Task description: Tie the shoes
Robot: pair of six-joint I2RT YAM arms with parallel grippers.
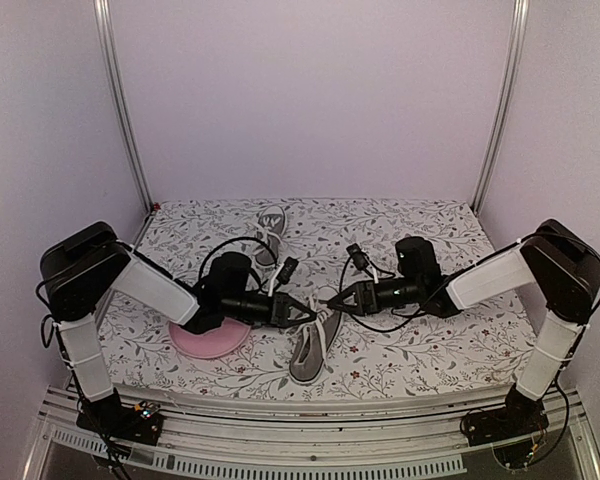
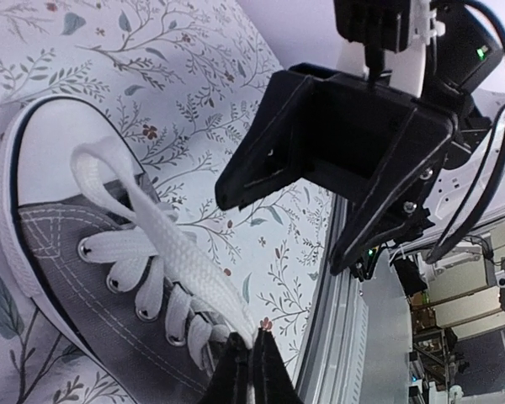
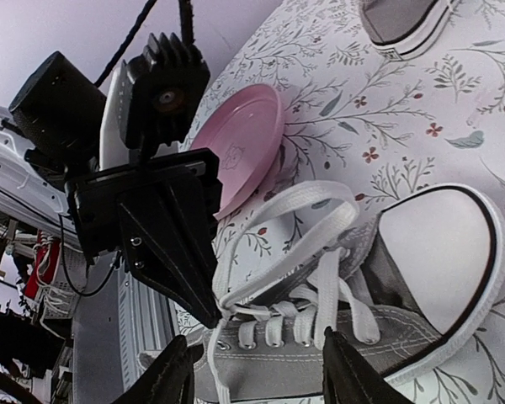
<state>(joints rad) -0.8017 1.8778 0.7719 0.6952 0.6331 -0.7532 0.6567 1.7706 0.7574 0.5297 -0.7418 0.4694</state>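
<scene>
We see the near shoe (image 1: 313, 352) at the lower centre of the top view on the floral desk (image 1: 420, 350), just right of the pink plate (image 1: 202, 343). The other shoe (image 1: 271, 224) lies well apart, toward the upper centre. Our left hand (image 2: 249, 349) is clamped on a white lace (image 2: 164, 244) running from the near shoe, while the right hand (image 3: 257, 337), opposite it, has its fingers apart over the laced front, gripping nothing.
</scene>
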